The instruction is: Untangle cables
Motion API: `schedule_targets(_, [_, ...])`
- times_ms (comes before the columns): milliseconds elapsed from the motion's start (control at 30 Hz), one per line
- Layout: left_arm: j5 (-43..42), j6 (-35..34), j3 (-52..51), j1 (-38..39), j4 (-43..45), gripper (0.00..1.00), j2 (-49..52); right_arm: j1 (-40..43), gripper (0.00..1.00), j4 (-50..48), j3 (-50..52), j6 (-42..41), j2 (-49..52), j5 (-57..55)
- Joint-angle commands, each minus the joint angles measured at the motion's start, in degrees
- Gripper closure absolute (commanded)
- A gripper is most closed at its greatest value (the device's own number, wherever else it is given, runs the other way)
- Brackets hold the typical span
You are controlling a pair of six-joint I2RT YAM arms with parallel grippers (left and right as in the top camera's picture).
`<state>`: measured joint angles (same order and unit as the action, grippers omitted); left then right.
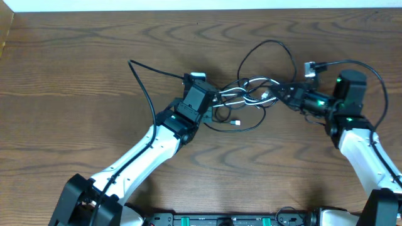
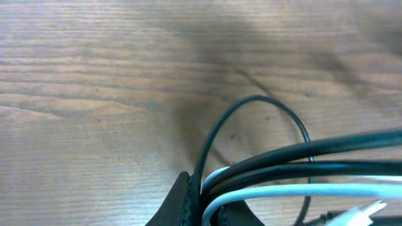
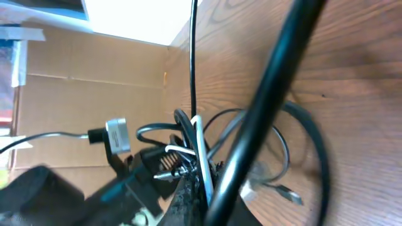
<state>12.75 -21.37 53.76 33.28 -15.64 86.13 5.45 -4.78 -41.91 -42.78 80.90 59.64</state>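
Note:
The cables point(image 1: 246, 94) hang in one tangled bundle of black and white cords between my grippers, with a black loop point(image 1: 267, 53) arching behind it. A small plug point(image 1: 235, 123) lies in front of the bundle. My left gripper point(image 1: 217, 100) is shut on the bundle's left end; in the left wrist view black and white cords point(image 2: 301, 169) run out from between its fingers point(image 2: 183, 202). My right gripper point(image 1: 281, 94) is shut on the right end; in the right wrist view a white cord point(image 3: 200, 150) and a black cord point(image 3: 264, 107) pass through the gripper point(image 3: 204, 198).
Thicker black arm cables loop out at the left point(image 1: 143, 85) and the right point(image 1: 370, 72). The table's far edge point(image 1: 201, 12) runs along the top. A cardboard wall point(image 3: 81, 94) stands beyond the table in the right wrist view.

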Motion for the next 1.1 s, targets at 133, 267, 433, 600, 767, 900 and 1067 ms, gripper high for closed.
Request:
schedule_targets(133, [15.85, -3.69, -2.34, -14.21, -5.73, 0.92, 0.35, 8.76, 0.99, 7.02, -0.61, 10.16, -1.95, -9.07])
schedule_targets(267, [3.15, -7.61, -2.34, -16.68, -4.90, 0.92, 0.35, 7.72, 0.99, 12.52, -0.61, 12.22, -1.92, -11.76])
schedule_targets(433, [-25.77, 0.02, -2.34, -16.48, 0.85, 0.92, 0.35, 5.20, 0.94, 18.58, -0.61, 12.20, -1.92, -12.15])
schedule_targets(600, [-49.96, 14.53, -2.34, -14.82, 3.32, 0.92, 0.35, 1.73, 0.86, 22.51, -0.61, 12.20, -1.92, -13.35])
schedule_targets(767, [-57.77, 17.53, -2.34, -12.55, 3.08, 0.92, 0.35, -2.71, 0.78, 24.98, -0.61, 11.32, -1.92, -18.12])
schedule_targets(900, [-57.79, 17.51, -2.34, -10.93, 3.13, 0.92, 0.35, -4.92, 0.73, 24.76, -0.61, 9.92, -1.92, -18.16])
schedule_targets(1067, [-58.55, 17.51, -2.34, -8.81, 3.17, 0.92, 0.35, -6.05, 0.70, 24.72, -0.61, 9.35, -1.92, -18.21])
